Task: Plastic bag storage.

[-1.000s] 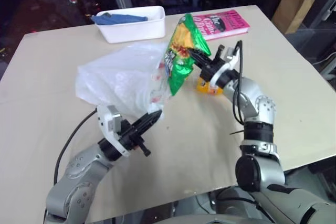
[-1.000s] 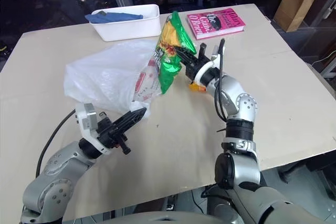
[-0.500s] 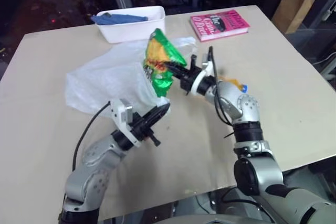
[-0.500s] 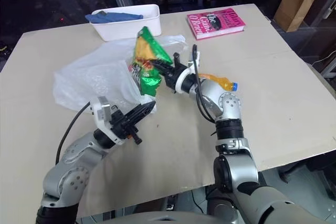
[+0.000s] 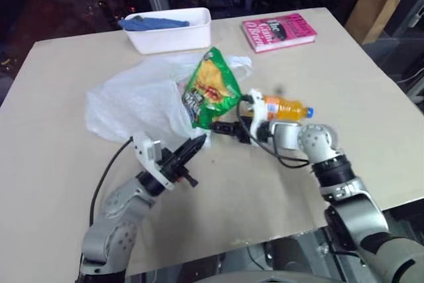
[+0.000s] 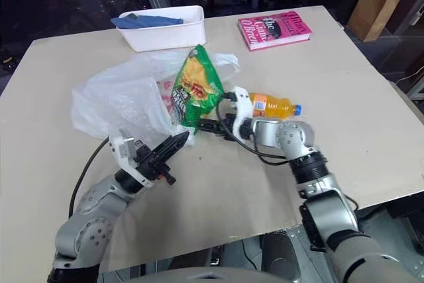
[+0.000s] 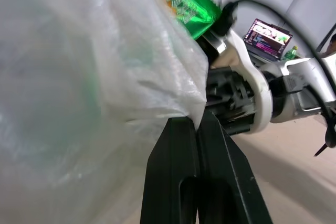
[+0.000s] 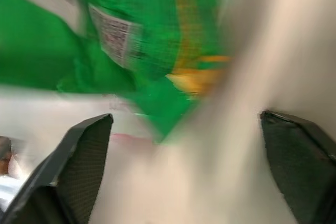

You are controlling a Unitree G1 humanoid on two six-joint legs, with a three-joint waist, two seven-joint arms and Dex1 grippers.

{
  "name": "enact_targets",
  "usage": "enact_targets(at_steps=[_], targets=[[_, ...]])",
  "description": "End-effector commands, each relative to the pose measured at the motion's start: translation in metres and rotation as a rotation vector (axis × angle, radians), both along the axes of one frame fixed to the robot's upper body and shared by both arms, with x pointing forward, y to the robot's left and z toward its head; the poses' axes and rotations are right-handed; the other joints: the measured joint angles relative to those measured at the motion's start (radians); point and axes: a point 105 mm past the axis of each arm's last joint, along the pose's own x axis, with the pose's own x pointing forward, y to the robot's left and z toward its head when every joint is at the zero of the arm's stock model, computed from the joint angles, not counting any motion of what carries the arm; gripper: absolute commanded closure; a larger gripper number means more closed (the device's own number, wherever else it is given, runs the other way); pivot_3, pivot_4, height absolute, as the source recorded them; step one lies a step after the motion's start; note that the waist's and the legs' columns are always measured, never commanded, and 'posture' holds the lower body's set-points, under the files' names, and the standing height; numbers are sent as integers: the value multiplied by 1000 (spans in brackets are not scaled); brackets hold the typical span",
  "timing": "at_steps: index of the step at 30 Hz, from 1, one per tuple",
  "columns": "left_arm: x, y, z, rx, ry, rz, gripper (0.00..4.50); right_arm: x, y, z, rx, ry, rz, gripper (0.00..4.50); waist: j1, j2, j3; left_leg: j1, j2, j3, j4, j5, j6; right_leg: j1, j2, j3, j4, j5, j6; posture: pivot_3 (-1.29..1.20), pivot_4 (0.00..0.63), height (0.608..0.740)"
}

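Left gripper [image 5: 197, 144] fingers pinch plastic bag [image 5: 136, 101] near edge; right gripper [image 5: 224, 128] fingers wide, chips packet [image 5: 211, 88] just beyond, at bag's mouth.

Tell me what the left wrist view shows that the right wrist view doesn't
Left wrist view alone: the left hand, its fingers shut on an edge of the plastic bag, and a laptop behind. Right wrist view alone: the right hand's fingers, wide apart, with nothing between them. Both: the green chips packet, also seen at.
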Motion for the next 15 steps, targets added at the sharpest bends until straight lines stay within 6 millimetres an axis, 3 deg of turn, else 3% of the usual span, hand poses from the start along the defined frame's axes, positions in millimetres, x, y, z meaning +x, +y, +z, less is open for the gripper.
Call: enact_targets(at_steps=[1,6,11,15], targets=[[-3,3,9,2,-51,12,4500,9,-13,36,90,-127,-1,57,0,0,0,0,0,0,0,0,0,0,0,0,0,0,0,0,150,740],[-4,5,10,-2,-53,24,4500,3,-40,56,77,-286,68,57,8,0,0,-1,0,0,0,0,0,0,-2,0,-1,0,0,0,150,740],[-4,6,9,-5,-51,27,4500,13,-69,66,140,-291,11,57,6,0,0,-1,1,-1,0,0,0,1,-1,-1,-4,0,0,0,150,740],[-4,6,8,-8,-48,24,4500,22,-67,82,239,-274,-18,57,5,0,0,-1,1,0,0,0,0,1,-1,0,-3,0,0,0,150,740]])
